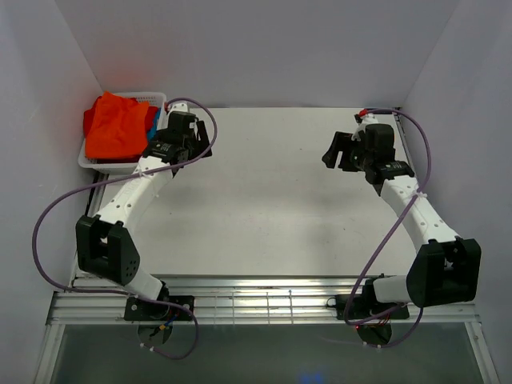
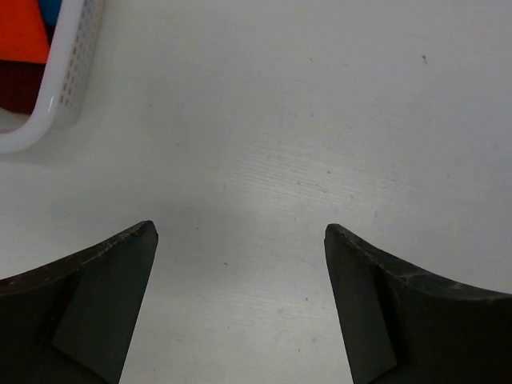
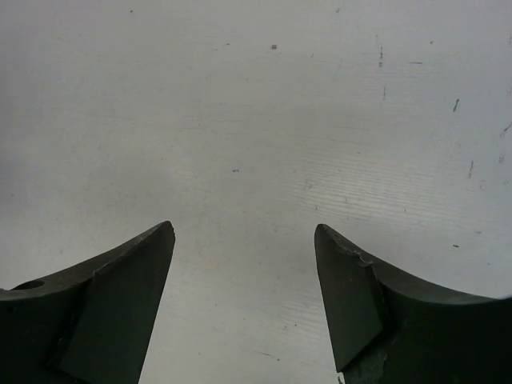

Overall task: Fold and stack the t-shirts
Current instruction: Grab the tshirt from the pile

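T-shirts: we note the orange-red t-shirt (image 1: 116,126) heaped in the white basket (image 1: 100,164), far-left table (image 1: 272,200) corner.
Left gripper (image 2: 240,232): jaws apart, beside basket.
Right gripper (image 3: 244,228): jaws apart, above table.

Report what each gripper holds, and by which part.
Nothing is held. The left gripper and right gripper are both open above the table; the shirts lie in the basket.

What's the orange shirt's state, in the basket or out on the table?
In: the orange shirt lies crumpled, heaped inside the white basket.
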Robot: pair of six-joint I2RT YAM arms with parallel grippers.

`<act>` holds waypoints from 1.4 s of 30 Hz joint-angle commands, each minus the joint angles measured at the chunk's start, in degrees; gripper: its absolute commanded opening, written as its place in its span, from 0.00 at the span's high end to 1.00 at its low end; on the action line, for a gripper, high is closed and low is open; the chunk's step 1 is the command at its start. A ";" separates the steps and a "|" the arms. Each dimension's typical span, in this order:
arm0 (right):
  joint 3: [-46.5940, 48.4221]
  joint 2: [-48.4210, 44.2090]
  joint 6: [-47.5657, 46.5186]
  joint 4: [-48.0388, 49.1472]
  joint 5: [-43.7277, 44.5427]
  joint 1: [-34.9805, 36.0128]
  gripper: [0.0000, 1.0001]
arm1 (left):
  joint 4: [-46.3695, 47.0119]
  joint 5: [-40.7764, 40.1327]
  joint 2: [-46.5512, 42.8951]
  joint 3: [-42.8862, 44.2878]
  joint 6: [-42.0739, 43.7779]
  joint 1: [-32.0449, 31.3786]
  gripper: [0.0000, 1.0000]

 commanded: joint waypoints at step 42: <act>7.10 15.25 -2.13 8.50 -8.54 0.08 0.29 | 17.26 -6.85 25.09 17.86 3.59 23.86 0.23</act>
